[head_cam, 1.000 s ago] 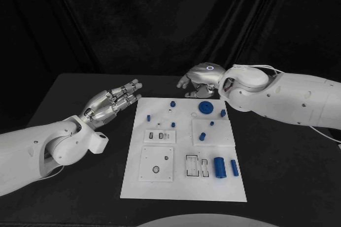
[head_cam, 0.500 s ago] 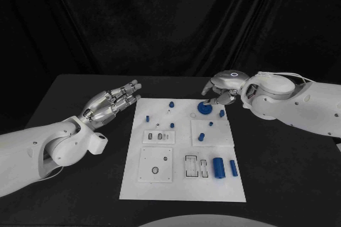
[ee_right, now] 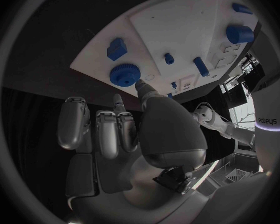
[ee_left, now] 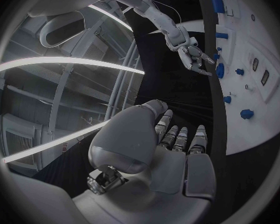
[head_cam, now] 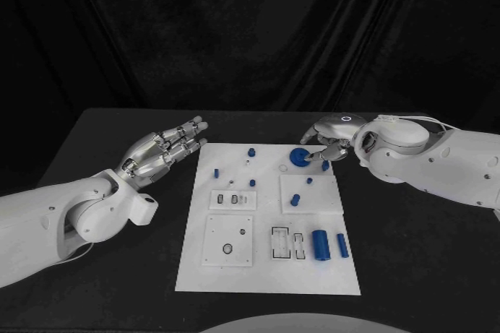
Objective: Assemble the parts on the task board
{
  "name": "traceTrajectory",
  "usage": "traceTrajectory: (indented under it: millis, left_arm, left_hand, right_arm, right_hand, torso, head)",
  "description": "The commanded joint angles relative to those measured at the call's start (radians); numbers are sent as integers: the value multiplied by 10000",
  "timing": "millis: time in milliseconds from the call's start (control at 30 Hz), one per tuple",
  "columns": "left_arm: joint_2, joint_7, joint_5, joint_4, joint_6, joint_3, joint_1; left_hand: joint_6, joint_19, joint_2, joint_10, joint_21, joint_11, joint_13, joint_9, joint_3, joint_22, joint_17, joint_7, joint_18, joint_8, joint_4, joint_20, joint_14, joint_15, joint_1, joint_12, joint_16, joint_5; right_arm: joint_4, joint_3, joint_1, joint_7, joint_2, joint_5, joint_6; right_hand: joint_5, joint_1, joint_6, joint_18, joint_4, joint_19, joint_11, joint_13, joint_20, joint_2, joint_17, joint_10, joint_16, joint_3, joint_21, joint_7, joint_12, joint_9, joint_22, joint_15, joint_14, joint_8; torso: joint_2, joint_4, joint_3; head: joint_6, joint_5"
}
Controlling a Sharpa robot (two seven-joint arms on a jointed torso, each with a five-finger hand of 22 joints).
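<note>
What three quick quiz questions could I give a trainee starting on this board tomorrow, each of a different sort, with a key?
1. True or false: the left hand holds a blue part.
2. Which part is the right hand nearest? A: the blue gear; B: the large blue cylinder.
3. Fill in: the left hand hovers beside the task board's ____ edge.

Key: 1 false; 2 A; 3 left.

Left hand [head_cam: 165, 151] open-fingered; right hand [head_cam: 325, 139] with fingers [ee_right: 125, 130] curled.
</note>
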Motion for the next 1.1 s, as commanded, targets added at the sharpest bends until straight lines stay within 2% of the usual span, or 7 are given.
traceTrajectory:
  millis: [33,300,600,900,1100]
  left_arm:
    - [13,1456,14,11,151,8,12]
    - [27,1418,14,-13,199,8,11]
    - [50,1382,14,-42,254,7,11]
    - [61,1340,14,-62,303,7,10]
    - [73,1307,14,-71,343,7,9]
  left_hand:
    - [-5,10,-48,-26,25,67,8,-3,73,11,-9,39,185,8,-12,93,-3,58,-35,36,-36,35]
    - [-31,11,-45,-31,25,71,6,-6,89,11,-9,42,185,4,-17,100,-3,73,-33,35,-36,38]
    - [-31,11,-45,-31,25,71,6,-6,89,11,-9,42,185,4,-17,100,-3,73,-33,35,-36,38]
    - [-46,13,-43,-33,26,76,6,-8,103,12,-9,45,185,1,-21,107,-3,86,-33,34,-36,38]
    - [-55,15,-40,-29,28,79,7,-9,113,13,-9,47,186,0,-23,113,-3,101,-32,35,-36,38]
  right_arm:
    - [-93,5,-67,-266,43,-222,53]
    - [-290,5,-153,-165,189,-254,-75]
    - [-459,5,-225,-62,339,-259,-46]
    - [-703,6,-354,60,506,-259,-9]
    - [-815,6,-420,139,582,-260,17]
  right_hand:
    - [-35,76,-78,-165,-49,25,-92,2628,-33,19,2627,1051,25,5,32,19,24,-13,693,-74,1020,-33]
    - [-70,149,-262,-120,-133,-100,-101,2628,-42,43,2627,1051,25,18,-137,9,24,-21,593,-83,1020,-36]
    - [83,191,-232,-106,-182,-149,-107,2628,-49,120,2627,1051,25,56,-200,7,24,12,575,-89,1020,31]
    - [238,235,97,-86,-278,-213,-88,2628,-44,175,2551,1051,-24,93,-299,40,24,138,554,-75,992,202]
    - [297,380,486,-78,-459,-236,-75,2628,-32,177,2495,1051,-63,159,-353,54,24,315,566,-66,972,418]
  torso:
    - [0,12,-10]
    - [3,53,-18]
    - [-1,30,-22]
    - [5,20,-18]
    - [3,28,-14]
  head:
    - [-2,2]
    - [-17,-53]
    - [-59,-53]
    - [-86,-28]
    - [-102,-42]
